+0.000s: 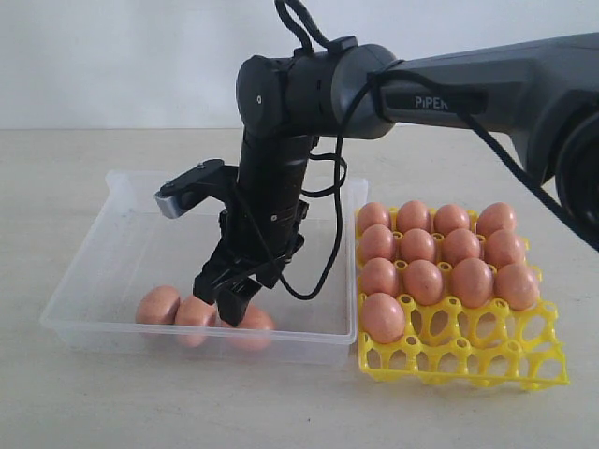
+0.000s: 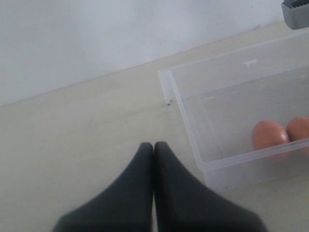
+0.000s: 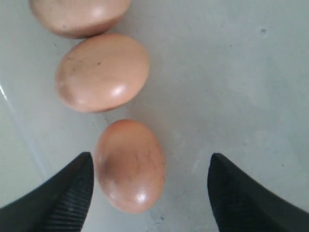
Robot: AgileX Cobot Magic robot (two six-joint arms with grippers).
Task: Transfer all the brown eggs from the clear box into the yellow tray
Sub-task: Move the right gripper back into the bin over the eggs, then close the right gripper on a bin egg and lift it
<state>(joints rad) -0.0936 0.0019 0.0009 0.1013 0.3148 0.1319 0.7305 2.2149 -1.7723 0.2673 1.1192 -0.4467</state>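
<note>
Clear plastic box [image 1: 140, 243] sits on the left of the pale tabletop [image 1: 94, 402], long side facing the exterior camera, flared walls, shallow. Yellow lattice tray [image 1: 468, 351] is just beside its right wall, smaller and square; thirteen brown eggs [image 1: 423, 281] stand in its cups, blunt end down, and three cups in the front row are bare. Your right gripper [image 1: 227, 304] is down inside the box with the jaws spread wide and holding nothing. A black cable loop [image 1: 323, 262] hangs off the arm over the box floor. Your left gripper [image 2: 154, 145] is outside the box over the table, fingers pressed together on nothing. Three eggs lie on their sides in a row along the box's near wall. The nearest egg [image 3: 129, 166] sits between your right fingers, close to one ribbed pad [image 3: 72, 193], long axis crosswise to the finger line. The next egg [image 3: 102, 72] lies roughly parallel to that line. Shells are smooth, matte and faintly speckled.
</note>
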